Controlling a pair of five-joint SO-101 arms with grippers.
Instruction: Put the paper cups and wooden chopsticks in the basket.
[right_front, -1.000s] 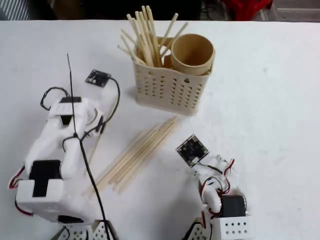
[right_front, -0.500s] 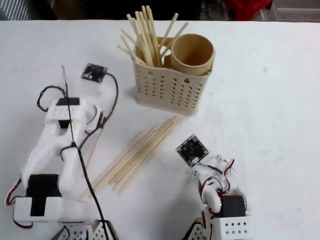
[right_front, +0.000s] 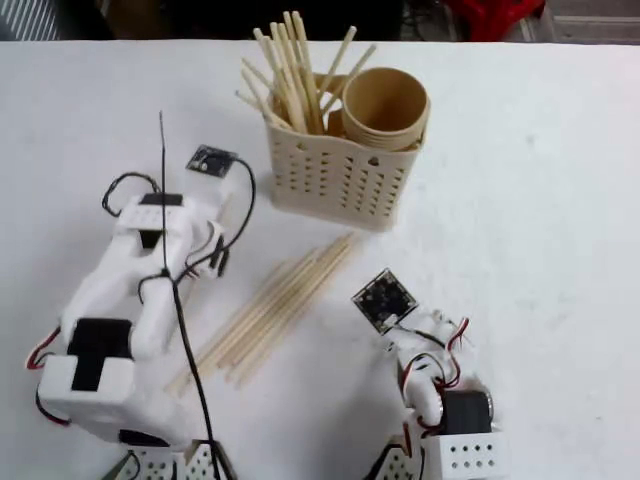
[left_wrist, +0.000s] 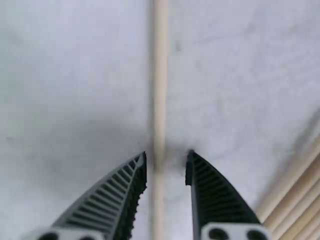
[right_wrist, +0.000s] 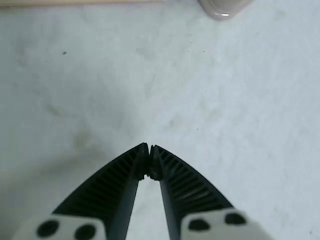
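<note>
A cream slotted basket (right_front: 340, 175) stands at the back centre, holding stacked paper cups (right_front: 385, 105) and upright wooden chopsticks (right_front: 290, 75). Several loose chopsticks (right_front: 275, 305) lie slanted on the white table in front of it. My left gripper (right_front: 218, 262) hangs just left of that pile. In the left wrist view this gripper (left_wrist: 166, 159) is open, its fingers astride a single chopstick (left_wrist: 160, 75) lying on the table, with the pile (left_wrist: 295, 195) off to one side. My right gripper (right_wrist: 149, 150) is shut on nothing, low over bare table.
The right arm (right_front: 435, 390) sits folded at the front right, close to the near end of the loose pile. A black cable (right_front: 180, 330) runs across the left arm. The right wrist view catches a chopstick (right_wrist: 75, 2) and a pale rounded object (right_wrist: 222, 7) at its border.
The left arm swung left and back, then came right again toward the loose chopsticks. The right arm has not moved.
</note>
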